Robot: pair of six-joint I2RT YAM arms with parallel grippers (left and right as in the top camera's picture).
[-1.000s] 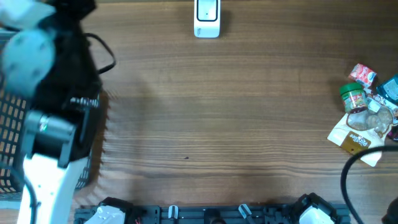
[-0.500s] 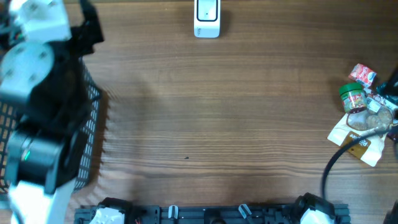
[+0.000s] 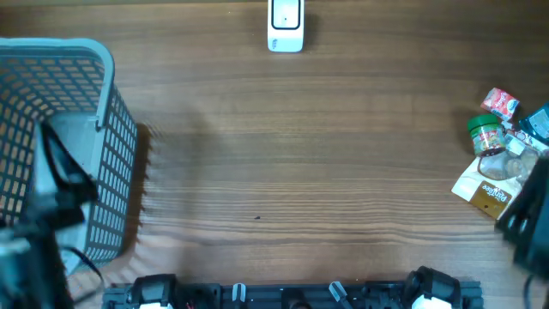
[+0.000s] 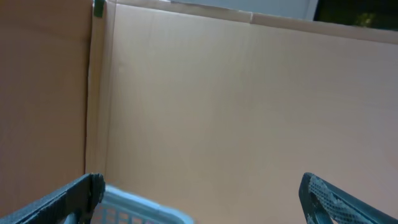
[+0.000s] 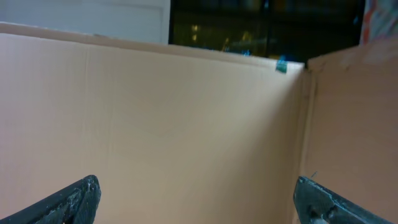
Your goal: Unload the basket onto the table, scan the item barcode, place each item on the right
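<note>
The white barcode scanner [image 3: 285, 26] stands at the table's far edge, in the middle. The items lie in a small pile at the right edge: a green-lidded jar [image 3: 486, 133], a red packet [image 3: 501, 103] and a brown-and-white pouch [image 3: 489, 190]. No barcode shows. My left arm [image 3: 47, 215] is a dark blur at the lower left, over the basket. The right arm [image 3: 532, 223] is a dark blur at the right edge, just below the pile. In the wrist views the left gripper [image 4: 199, 199] and the right gripper [image 5: 199, 202] stand wide open and empty, both facing cardboard walls.
A grey-blue mesh basket [image 3: 103, 129] fills the left side of the table; its rim [image 4: 143, 210] shows low in the left wrist view. Brown cardboard walls [image 5: 186, 112] surround the table. A black rail [image 3: 292, 293] runs along the near edge.
The left arm has pulled back from over the basket toward the lower left, uncovering the basket. The right arm has come into view at the right edge.
</note>
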